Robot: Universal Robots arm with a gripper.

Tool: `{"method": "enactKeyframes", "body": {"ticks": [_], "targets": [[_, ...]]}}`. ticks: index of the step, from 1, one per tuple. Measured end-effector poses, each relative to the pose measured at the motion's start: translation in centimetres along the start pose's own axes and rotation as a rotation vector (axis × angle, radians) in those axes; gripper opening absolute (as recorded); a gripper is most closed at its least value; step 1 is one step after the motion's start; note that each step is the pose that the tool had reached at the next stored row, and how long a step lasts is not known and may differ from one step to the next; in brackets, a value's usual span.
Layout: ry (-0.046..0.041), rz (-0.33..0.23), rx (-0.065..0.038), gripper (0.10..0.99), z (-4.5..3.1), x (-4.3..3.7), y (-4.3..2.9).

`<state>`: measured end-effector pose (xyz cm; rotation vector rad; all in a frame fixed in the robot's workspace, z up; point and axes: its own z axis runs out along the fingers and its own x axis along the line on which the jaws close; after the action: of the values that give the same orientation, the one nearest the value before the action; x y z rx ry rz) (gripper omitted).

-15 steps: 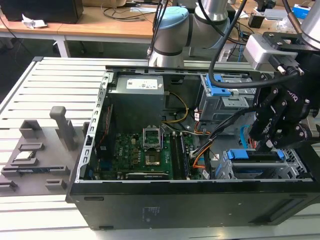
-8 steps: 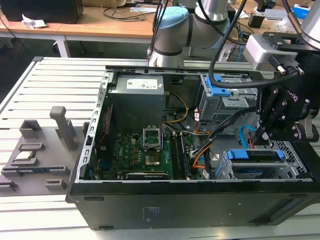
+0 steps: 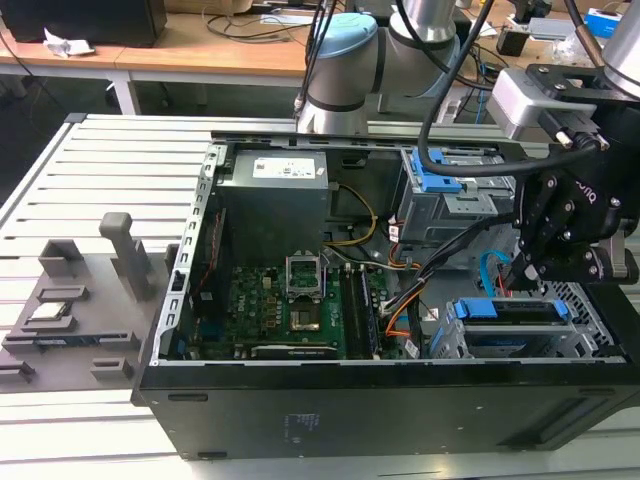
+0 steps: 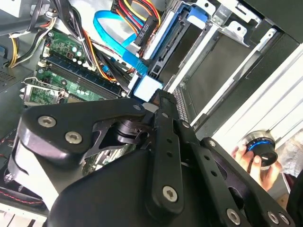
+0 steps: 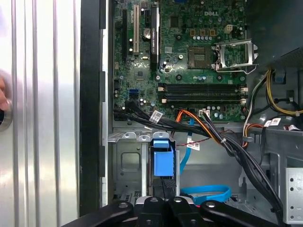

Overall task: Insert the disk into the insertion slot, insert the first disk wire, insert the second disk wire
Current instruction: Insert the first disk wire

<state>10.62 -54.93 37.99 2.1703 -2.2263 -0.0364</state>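
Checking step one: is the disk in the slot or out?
In. Exterior view: the disk, blue-framed, sits inside the insertion slot of the silver cage.

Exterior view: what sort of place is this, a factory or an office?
Probably a robotics lab or workshop: a robot arm reaches into an opened computer case on a slatted metal table, with cable-strewn wooden desks behind.
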Motion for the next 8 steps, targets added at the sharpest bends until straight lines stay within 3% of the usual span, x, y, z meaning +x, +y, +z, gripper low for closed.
{"method": "enactKeyframes", "body": {"ticks": [4, 6, 8], "targets": [[0.0021, 0.0, -0.001, 0.106, 0.25, -0.43, -1.87], [0.0051, 0.0, -0.002, 0.106, 0.4, -1.52, -2.89], [0.0064, 0.0, -0.002, 0.106, 0.49, -2.25, -3.36]]}}
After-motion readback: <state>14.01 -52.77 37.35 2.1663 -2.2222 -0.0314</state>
